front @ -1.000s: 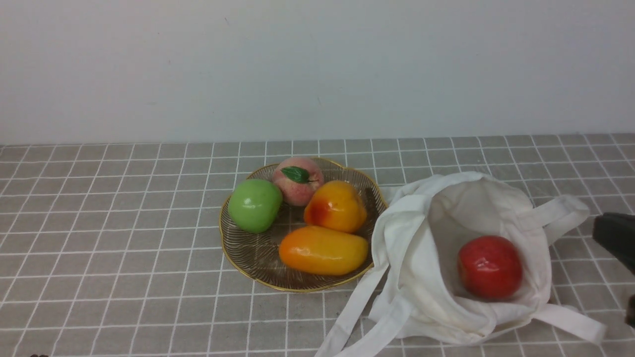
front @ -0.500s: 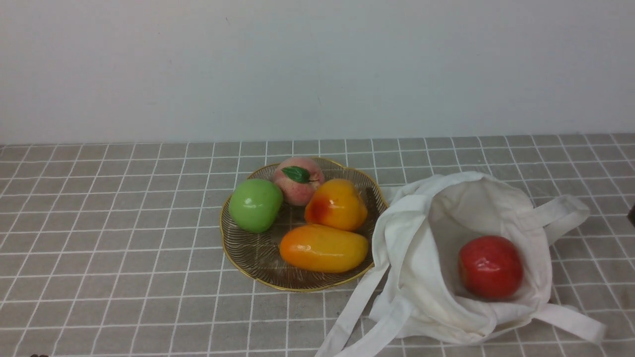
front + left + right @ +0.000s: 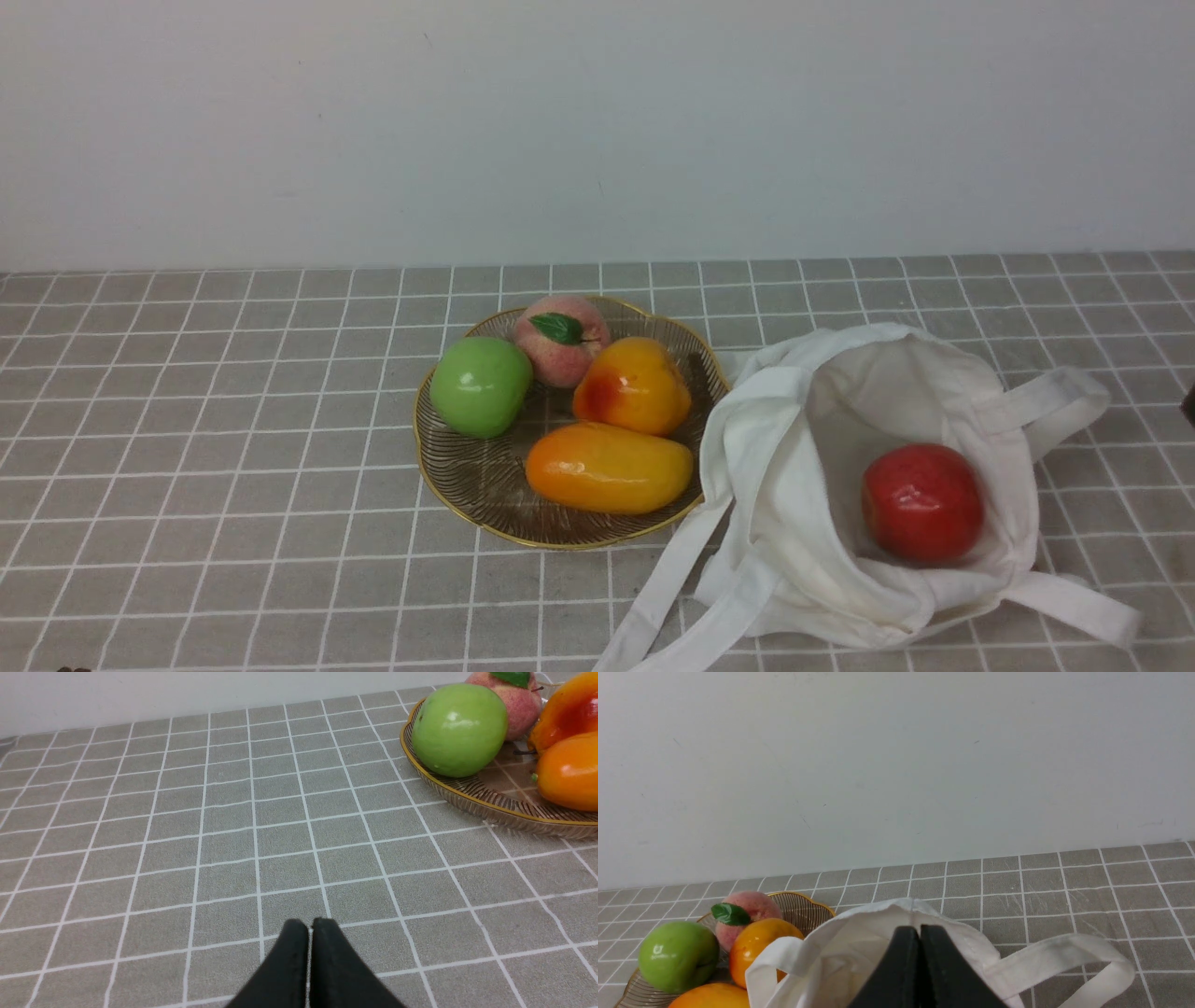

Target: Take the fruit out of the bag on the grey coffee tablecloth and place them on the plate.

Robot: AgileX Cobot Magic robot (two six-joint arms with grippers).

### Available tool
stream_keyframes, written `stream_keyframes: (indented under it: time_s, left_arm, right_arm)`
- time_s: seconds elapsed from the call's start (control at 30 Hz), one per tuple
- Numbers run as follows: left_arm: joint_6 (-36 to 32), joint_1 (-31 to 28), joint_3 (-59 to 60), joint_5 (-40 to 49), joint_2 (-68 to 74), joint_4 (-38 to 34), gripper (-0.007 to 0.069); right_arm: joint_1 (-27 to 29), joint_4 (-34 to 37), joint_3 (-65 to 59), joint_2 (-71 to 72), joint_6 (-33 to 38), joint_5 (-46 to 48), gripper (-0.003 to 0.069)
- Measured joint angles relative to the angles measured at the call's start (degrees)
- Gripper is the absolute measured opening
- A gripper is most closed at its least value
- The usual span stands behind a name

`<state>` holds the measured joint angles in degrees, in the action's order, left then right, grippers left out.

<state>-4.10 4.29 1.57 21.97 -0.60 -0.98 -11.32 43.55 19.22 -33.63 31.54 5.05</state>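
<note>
A glossy red toy apple (image 3: pixel 921 502) lies inside the soft off-white cloth tote bag (image 3: pixel 794 532). The bag slumps on its side with its mouth gaping open and its flat strap handles splayed over the grey-beige tablecloth (image 3: pixel 233 467), which is gridded with thin white lines. The round orange-yellow toy fruit (image 3: pixel 633 386) with a red blush sits on the ribbed, gold-rimmed clear glass plate (image 3: pixel 471 485), just left of the bag.

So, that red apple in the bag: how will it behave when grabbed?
The red apple is glossy with bright highlights, so it may slip in a pinch. It is round and sits loose on soft folds of the bag, so a nudge would probably roll it. The cloth looks limp and may drag along.
</note>
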Motion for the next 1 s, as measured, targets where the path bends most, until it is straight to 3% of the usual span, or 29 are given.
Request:
stream_keyframes:
  time_s: [0.13, 0.27, 0.4, 0.43, 0.47, 0.6, 0.77, 1.0]
  left_arm:
    - [0.0, 0.0, 0.0, 0.0, 0.0, 0.0, -0.0008]
    - [0.0, 0.0, 0.0, 0.0, 0.0, 0.0, -0.0008]
    - [0.0, 0.0, 0.0, 0.0, 0.0, 0.0, -0.0008]
    - [0.0, 0.0, 0.0, 0.0, 0.0, 0.0, -0.0008]
    - [0.0, 0.0, 0.0, 0.0, 0.0, 0.0, -0.0008]
    - [0.0, 0.0, 0.0, 0.0, 0.0, 0.0, -0.0008]
    - [0.0, 0.0, 0.0, 0.0, 0.0, 0.0, -0.0008]
    - [0.0, 0.0, 0.0, 0.0, 0.0, 0.0, -0.0008]
  right_arm:
    - [0.0, 0.0, -0.2, 0.2, 0.0, -0.1, -0.0014]
    - [0.0, -6.5, -3.8, 5.2, -1.8, 0.2, -0.0014]
    - [0.6, -21.2, -10.0, 16.8, -13.5, 0.7, -0.0014]
    - [0.7, -21.9, -10.3, 17.4, -14.2, 0.7, -0.0014]
    - [1.8, -27.9, -13.0, 21.6, -19.5, 0.8, -0.0014]
    - [4.2, -36.5, -18.7, 28.9, -29.0, 1.5, -0.0014]
    - [7.4, -40.2, -20.9, 34.1, -35.0, 7.7, -0.0014]
    - [10.9, -40.3, -20.8, 34.1, -35.6, 15.2, -0.0014]
